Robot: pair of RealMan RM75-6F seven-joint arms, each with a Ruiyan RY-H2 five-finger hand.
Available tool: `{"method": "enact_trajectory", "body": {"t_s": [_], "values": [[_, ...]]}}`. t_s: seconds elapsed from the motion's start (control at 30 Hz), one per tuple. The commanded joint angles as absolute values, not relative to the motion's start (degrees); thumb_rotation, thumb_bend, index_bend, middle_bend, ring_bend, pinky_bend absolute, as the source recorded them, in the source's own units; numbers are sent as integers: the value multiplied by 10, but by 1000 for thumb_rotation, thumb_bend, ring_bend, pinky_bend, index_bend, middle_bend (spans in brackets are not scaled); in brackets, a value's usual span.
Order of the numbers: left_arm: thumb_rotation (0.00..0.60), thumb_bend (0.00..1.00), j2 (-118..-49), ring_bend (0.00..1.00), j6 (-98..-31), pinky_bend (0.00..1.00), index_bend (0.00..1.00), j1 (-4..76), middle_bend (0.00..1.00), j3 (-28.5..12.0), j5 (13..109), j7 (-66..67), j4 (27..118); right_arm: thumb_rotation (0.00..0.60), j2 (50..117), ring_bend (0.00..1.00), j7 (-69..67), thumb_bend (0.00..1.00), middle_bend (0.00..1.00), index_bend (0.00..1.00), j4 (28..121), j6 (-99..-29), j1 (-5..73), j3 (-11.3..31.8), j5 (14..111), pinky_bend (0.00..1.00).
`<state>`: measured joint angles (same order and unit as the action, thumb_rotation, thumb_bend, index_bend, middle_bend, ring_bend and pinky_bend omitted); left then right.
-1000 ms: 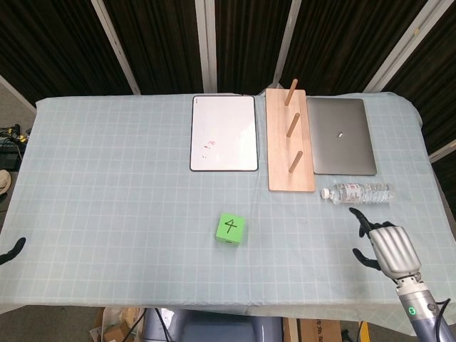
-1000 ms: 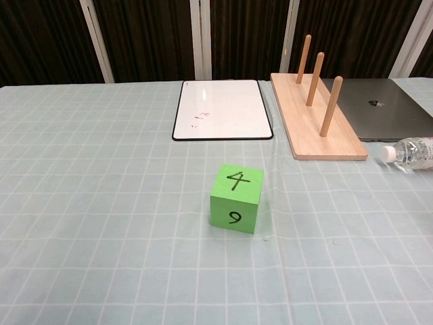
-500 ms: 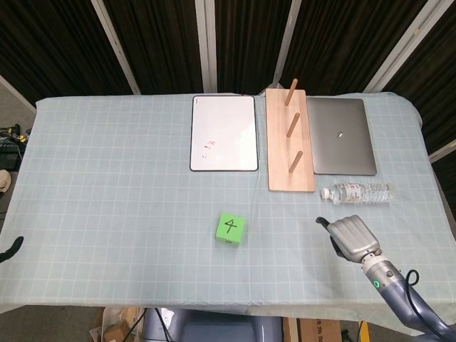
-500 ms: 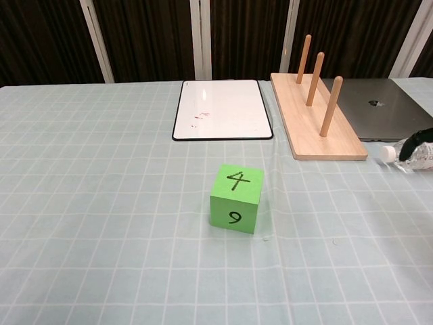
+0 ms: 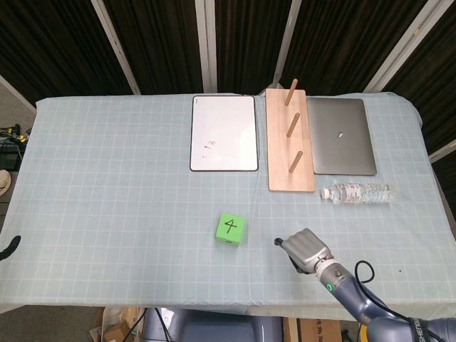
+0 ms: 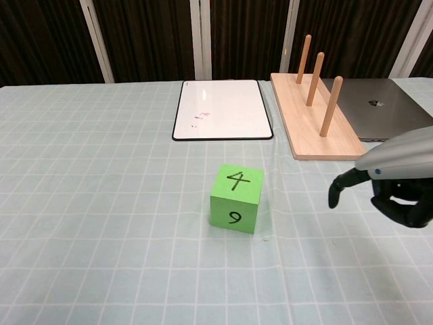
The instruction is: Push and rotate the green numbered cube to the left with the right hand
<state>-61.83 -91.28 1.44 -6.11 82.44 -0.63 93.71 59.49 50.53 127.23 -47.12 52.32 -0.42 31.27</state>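
The green numbered cube (image 5: 230, 229) stands on the checked tablecloth near the table's front middle, with a 4 on top and a 9 on the face toward me (image 6: 236, 198). My right hand (image 5: 305, 251) hovers low over the cloth to the right of the cube, about a cube's width away and not touching it. In the chest view the right hand (image 6: 392, 184) holds nothing, with one finger (image 6: 337, 187) reaching toward the cube and the others bent downward. Only a dark tip of my left hand (image 5: 8, 247) shows at the table's left edge.
A whiteboard (image 5: 224, 133) lies at the back middle. Right of it stand a wooden peg board (image 5: 290, 153) with three upright pegs and a shut grey laptop (image 5: 342, 135). A water bottle (image 5: 356, 192) lies on its side behind the right hand.
My right hand has swept leftward along the front of the table, from the right edge to just right of the cube. The cube has not moved.
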Motion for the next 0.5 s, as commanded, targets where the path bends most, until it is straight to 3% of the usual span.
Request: {"method": "enact_trajectory", "body": {"t_s": [0.03, 0.5], "values": [[600, 306, -618, 0, -911, 0, 105, 15, 21, -62, 823, -7, 937, 600, 621, 850, 511, 818, 834, 223, 1272, -493, 553, -5, 285, 693], [600, 306, -613, 0, -896, 0, 105, 17, 21, -65, 805, -6, 943, 600, 686, 850, 491, 818, 834, 222, 1229, -531, 626, -4, 225, 694]]}}
